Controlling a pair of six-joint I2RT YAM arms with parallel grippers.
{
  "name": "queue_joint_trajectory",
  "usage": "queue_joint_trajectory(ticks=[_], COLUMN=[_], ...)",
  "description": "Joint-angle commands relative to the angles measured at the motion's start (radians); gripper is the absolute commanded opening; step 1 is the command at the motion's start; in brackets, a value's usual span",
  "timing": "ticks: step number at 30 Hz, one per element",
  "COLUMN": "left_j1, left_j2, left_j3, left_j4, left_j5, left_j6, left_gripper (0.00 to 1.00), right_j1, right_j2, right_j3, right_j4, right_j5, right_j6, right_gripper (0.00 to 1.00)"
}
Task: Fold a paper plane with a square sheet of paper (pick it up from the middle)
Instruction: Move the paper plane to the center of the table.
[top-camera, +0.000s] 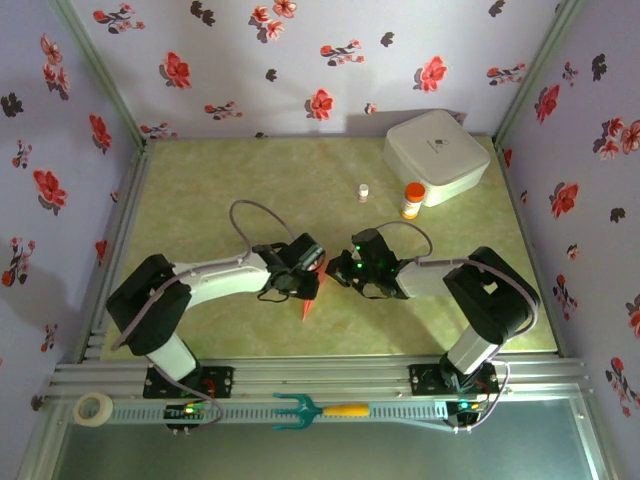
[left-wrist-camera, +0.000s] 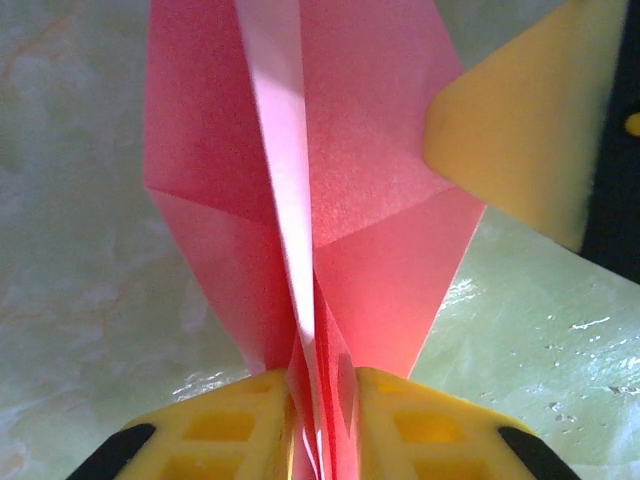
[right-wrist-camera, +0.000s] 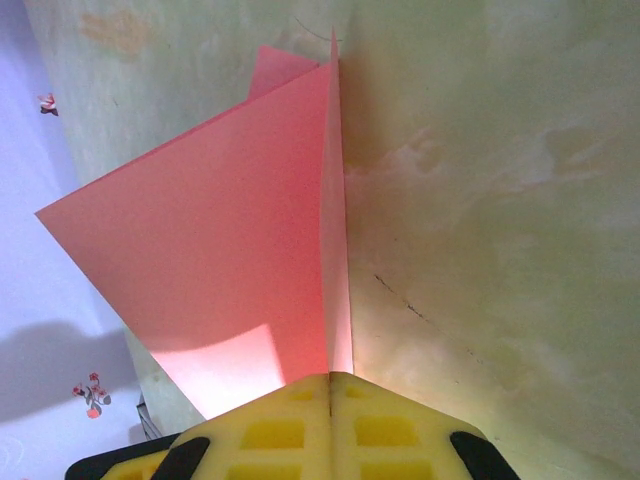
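Currently: paper plane, part-folded (centre crease upright), held above table; left gripper part open around its folds, right gripper clenched on its edge. Step, likely: wing fold; next needs firm creasing

Table: we record a yellow-green marbled top. At the far right corner sits a white rounded box. Just beside its near-left corner stands an orange-capped bottle. Left of that, apart, stands a small white vial.
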Motion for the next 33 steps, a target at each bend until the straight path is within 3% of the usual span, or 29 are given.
queue_joint_trajectory(ticks=[1,24,33], left_j1=[-0.008,-0.008,-0.009], left_j2=[0.019,0.092,0.079], left_j3=[0.020,0.057,0.054], left_j4=[0.009,0.000,-0.015], left_j5=[0.012,0.018,-0.024], left_j6=[0.006,0.024,0.006], left_gripper=[0.22,0.18,0.16], right_j1=[0.006,0.006,0.004], right_j2=[-0.023,-0.022,-0.046], right_j3=[0.007,-0.001,0.019], right_j4=[-0.027,-0.013,-0.083], right_j5=[0.010,0.006,0.013], right_j6=[-0.001,0.005,-0.034], right_gripper=[0.07,0.08,0.18])
